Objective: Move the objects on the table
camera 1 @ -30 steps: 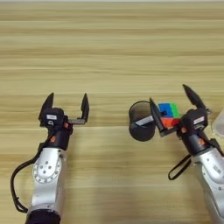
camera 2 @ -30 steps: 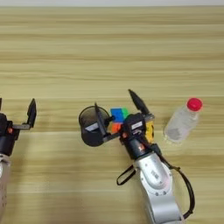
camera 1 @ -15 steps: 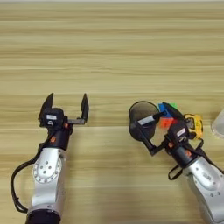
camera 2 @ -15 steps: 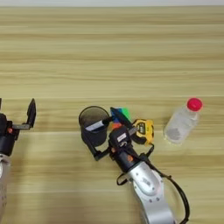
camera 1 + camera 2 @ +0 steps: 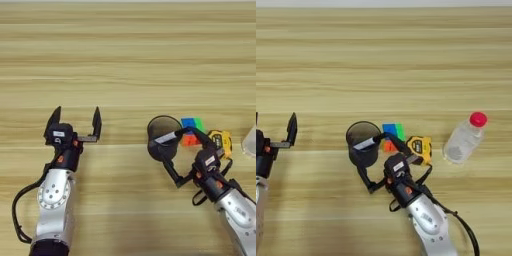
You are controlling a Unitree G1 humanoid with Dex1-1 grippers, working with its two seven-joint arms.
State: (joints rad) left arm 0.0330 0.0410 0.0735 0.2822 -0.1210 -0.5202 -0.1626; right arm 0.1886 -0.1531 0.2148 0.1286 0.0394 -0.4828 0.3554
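Bench, wooden: 1.
Black mesh pen cup: 1, with 1 black-and-white marker in it.
Multicoloured puzzle cube: 1.
Yellow tape measure: 1.
Clear plastic bottle, red cap: 1.
Total loose items: 5.
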